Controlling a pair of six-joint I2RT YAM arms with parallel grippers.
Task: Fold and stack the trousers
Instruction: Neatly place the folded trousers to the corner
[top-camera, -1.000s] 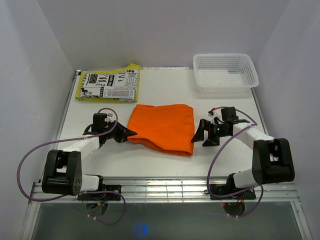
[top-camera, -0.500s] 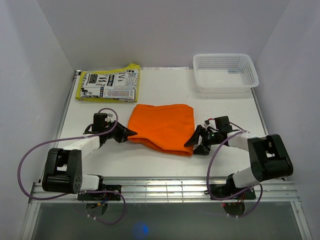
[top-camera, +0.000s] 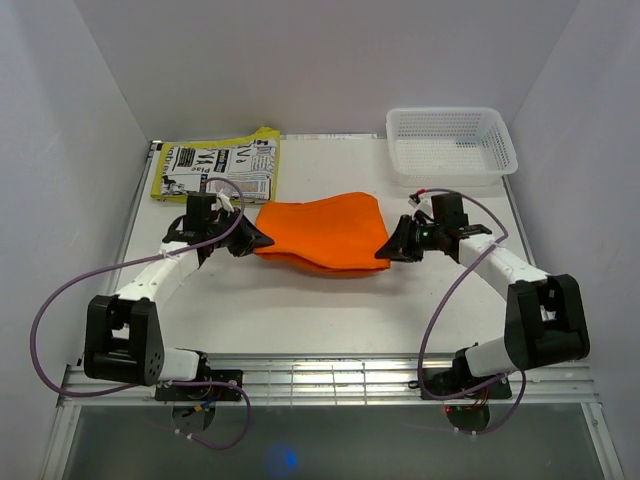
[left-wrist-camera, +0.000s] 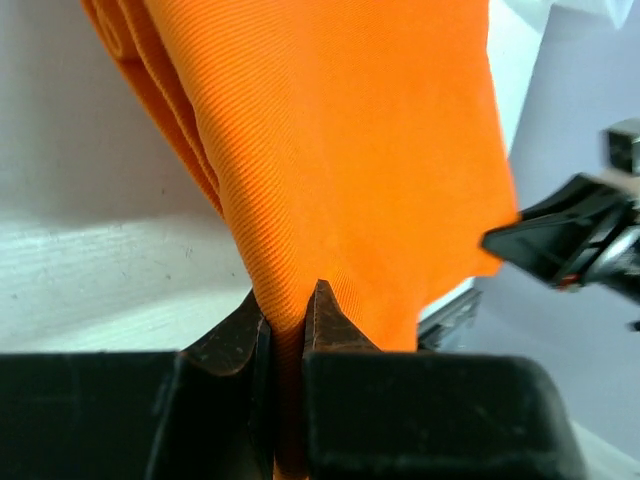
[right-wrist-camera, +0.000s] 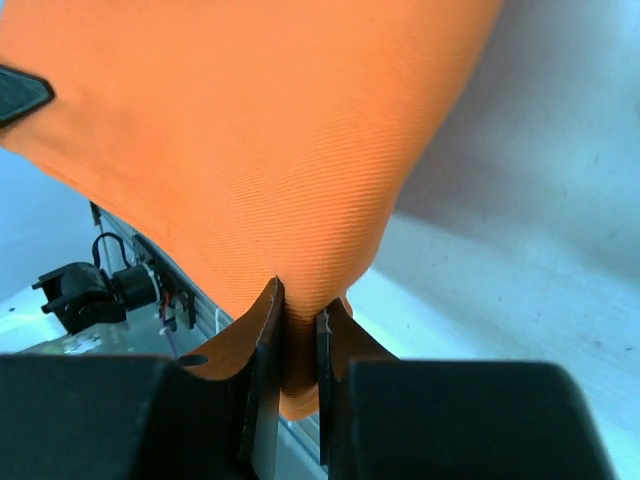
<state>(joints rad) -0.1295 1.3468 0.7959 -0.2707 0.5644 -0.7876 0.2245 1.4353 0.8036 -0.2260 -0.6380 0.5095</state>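
Where pinched, orange trousers (top-camera: 325, 232) bunch, fine-ribbed (poss. twill)

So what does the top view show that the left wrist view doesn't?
Top only: the basket and the paper. Left wrist only: the left tool close up, shut on a fold of the trousers, and the cloth's ribbing. Both: the trousers, and the right tool at their far edge.

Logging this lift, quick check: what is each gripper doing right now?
Left gripper: shut on the trousers.
Right gripper: shut on the trousers.
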